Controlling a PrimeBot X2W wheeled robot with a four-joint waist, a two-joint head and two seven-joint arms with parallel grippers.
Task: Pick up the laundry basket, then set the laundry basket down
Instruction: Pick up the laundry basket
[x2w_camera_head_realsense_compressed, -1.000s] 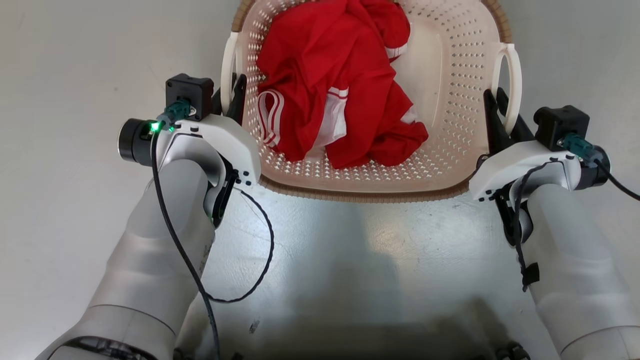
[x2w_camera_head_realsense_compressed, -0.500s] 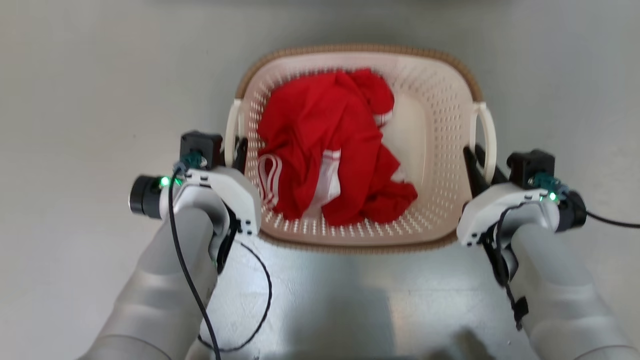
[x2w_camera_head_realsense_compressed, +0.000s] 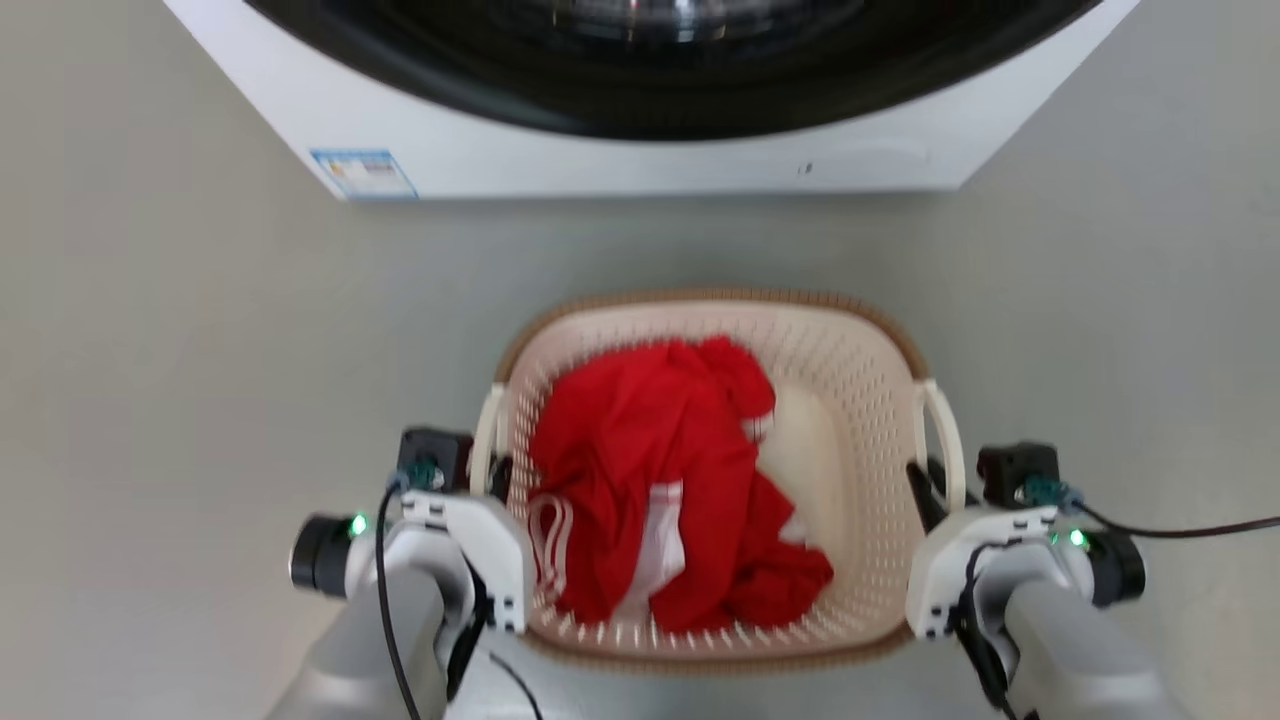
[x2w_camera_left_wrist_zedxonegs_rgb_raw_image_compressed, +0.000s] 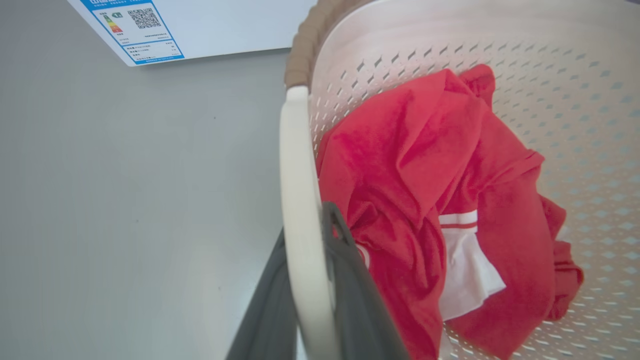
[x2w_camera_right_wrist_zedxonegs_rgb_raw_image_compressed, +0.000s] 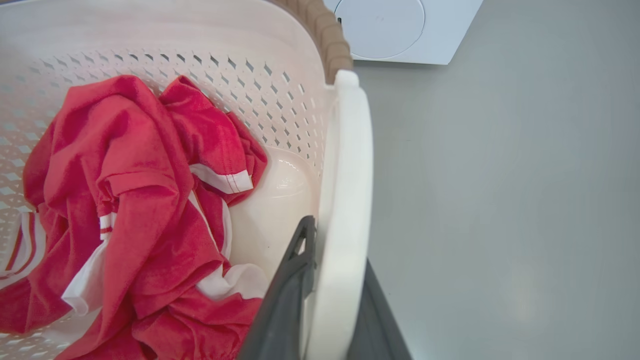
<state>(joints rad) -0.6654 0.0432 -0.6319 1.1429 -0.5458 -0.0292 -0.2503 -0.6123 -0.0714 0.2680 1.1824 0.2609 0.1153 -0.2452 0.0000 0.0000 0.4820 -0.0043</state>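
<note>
Pale grey floor (x2w_camera_head_realsense_compressed: 150, 400) all round. Nearest, the left tool (x2w_camera_head_realsense_compressed: 495, 470) and right tool (x2w_camera_head_realsense_compressed: 925, 480) each pinch narrowly on a white loop handle of the laundry basket (x2w_camera_head_realsense_compressed: 700, 298), which sits between them holding a red garment (x2w_camera_head_realsense_compressed: 650, 480). A washing machine (x2w_camera_head_realsense_compressed: 640, 150) stands beyond. It is probably mid-carry; next, lower it level, then release.

Ahead of you: washing machine (x2w_camera_head_realsense_compressed: 620, 160), beyond the laundry basket (x2w_camera_head_realsense_compressed: 860, 420), apart from it.
In the basket: crumpled garment (x2w_camera_head_realsense_compressed: 640, 470), toward its left side.
Your left gripper (x2w_camera_head_realsense_compressed: 491, 472): clamped on the left handle (x2w_camera_head_realsense_compressed: 487, 435).
Your right gripper (x2w_camera_head_realsense_compressed: 935, 482): clamped on the right handle (x2w_camera_head_realsense_compressed: 950, 440).
</note>
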